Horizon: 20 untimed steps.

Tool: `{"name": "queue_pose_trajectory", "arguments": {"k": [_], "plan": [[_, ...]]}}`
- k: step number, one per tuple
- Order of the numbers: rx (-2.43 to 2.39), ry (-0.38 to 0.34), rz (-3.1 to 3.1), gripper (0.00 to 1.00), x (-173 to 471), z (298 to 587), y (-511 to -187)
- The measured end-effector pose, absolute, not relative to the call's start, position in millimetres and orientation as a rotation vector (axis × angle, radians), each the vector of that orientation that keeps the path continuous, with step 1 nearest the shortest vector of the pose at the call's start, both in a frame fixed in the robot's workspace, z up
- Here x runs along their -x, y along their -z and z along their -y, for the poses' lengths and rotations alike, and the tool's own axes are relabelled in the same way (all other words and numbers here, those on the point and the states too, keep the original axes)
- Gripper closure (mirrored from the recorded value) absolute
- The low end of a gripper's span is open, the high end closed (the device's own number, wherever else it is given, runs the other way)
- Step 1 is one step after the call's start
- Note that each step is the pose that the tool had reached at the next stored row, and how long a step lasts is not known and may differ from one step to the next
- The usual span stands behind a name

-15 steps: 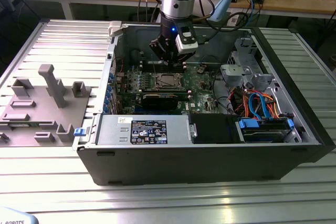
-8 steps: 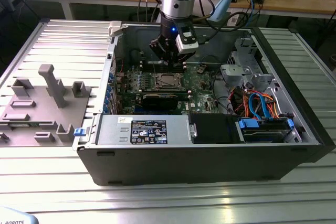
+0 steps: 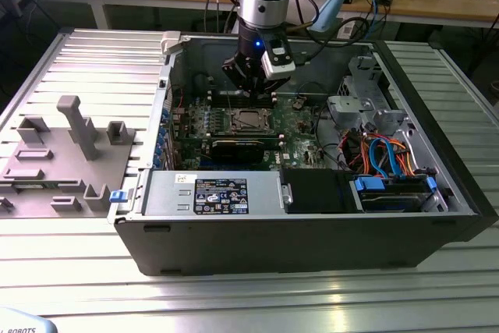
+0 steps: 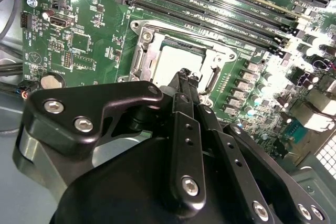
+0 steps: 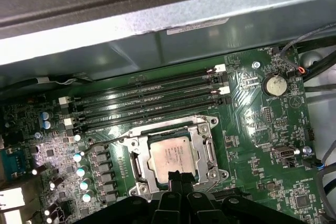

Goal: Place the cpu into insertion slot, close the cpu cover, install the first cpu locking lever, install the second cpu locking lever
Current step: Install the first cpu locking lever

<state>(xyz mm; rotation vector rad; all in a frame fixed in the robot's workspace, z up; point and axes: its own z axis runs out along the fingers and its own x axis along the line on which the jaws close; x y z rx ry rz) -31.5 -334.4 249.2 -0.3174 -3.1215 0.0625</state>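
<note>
The cpu (image 5: 173,156) lies flat in the insertion slot (image 3: 248,120) on the green motherboard (image 5: 252,145), its silver-grey top showing in both wrist views (image 4: 176,64). The silver cpu cover (image 5: 137,157) lies down around it as a frame (image 4: 143,56). A thin metal locking lever (image 5: 113,139) stands up from one corner of the socket. My gripper (image 5: 180,174) hovers just over the edge of the cpu, its black fingertips (image 4: 184,73) pressed together and holding nothing. In the exterior view the gripper (image 3: 251,93) hangs inside the open case right above the socket.
Long black memory slots (image 5: 147,95) run beside the socket. The case wall (image 5: 157,30) stands close behind them. A power supply (image 3: 214,194), a drive cage (image 3: 366,107) and orange and blue cables (image 3: 386,154) fill the case's other side. A grey fixture (image 3: 62,154) sits on the table.
</note>
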Motion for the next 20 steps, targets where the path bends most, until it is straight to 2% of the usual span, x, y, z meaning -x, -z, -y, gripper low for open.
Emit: {"name": "queue_pose_trajectory", "arguments": {"k": [20], "plan": [[0.284, -0.063, 3.125, 0.89, 31.6, 334.4, -249.2]]}}
